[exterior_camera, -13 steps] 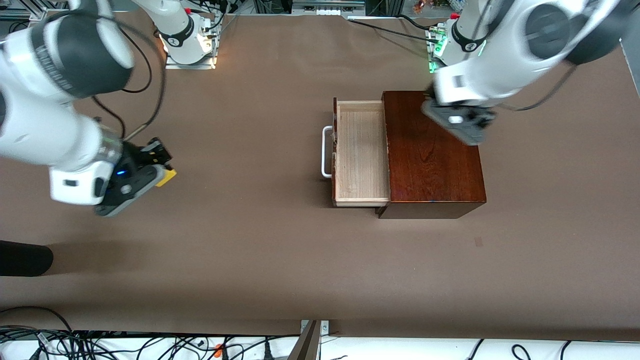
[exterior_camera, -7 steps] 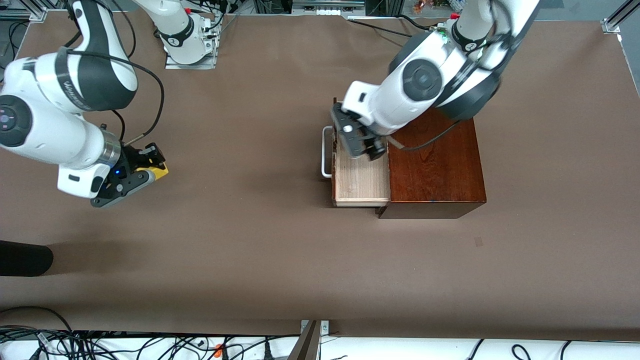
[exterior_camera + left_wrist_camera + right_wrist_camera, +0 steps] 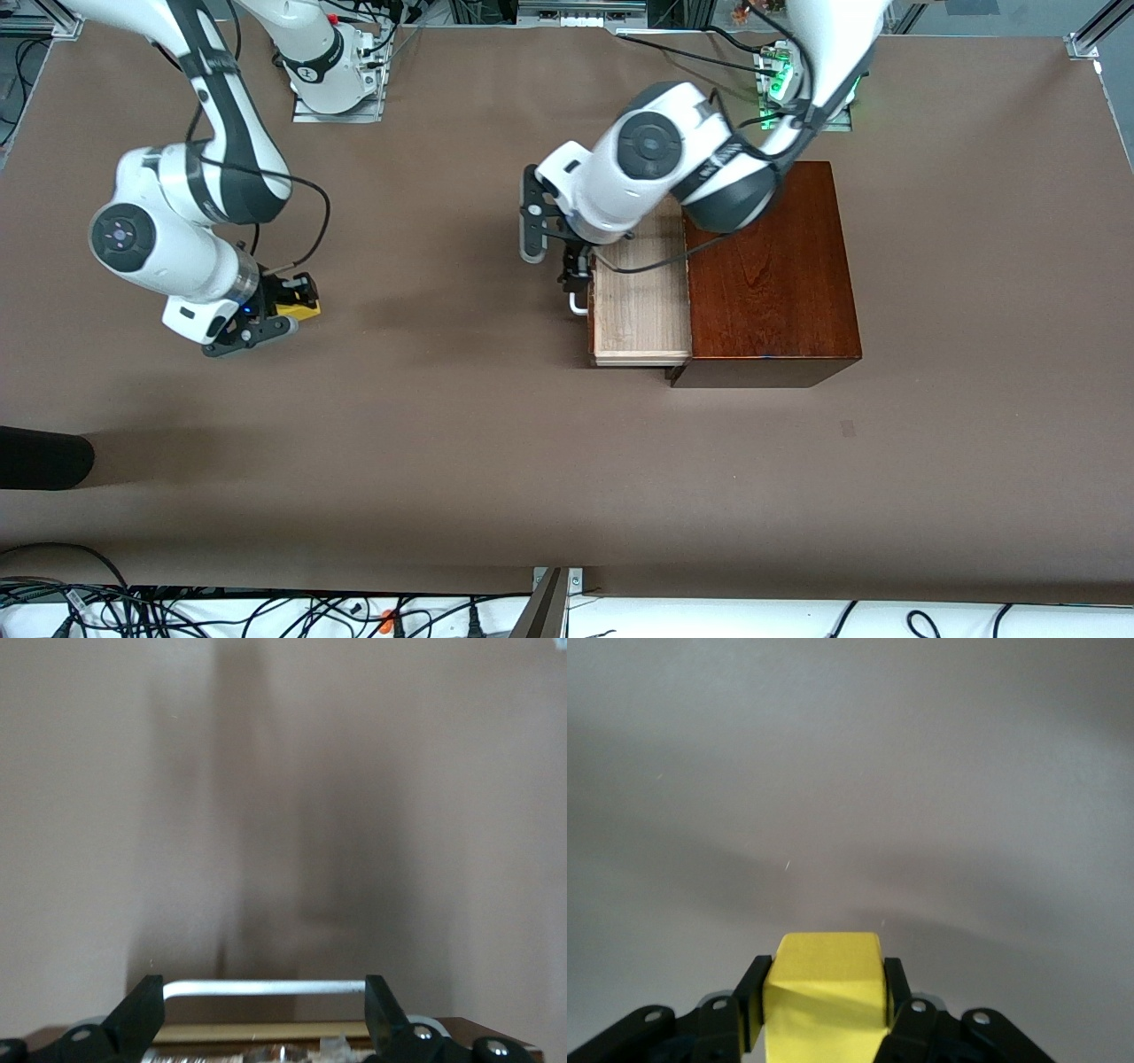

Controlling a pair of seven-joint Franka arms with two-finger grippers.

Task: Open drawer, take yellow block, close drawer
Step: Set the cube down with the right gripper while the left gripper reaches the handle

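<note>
Since the earlier frames, the left gripper [image 3: 574,276] has swung off the box [image 3: 771,275] to the drawer [image 3: 640,306] front at frame centre, fingers spread either side of the white handle [image 3: 266,987]. At the frame's middle left, the right gripper [image 3: 285,306] pinches the yellow block [image 3: 824,992] over the desk [image 3: 443,443]. Opening and taking look done; closing remains.

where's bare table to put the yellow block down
Bare brown table runs between the right gripper, shut on the yellow block, and the open drawer. It is crowded at the white handle, where the left gripper stands open.
</note>
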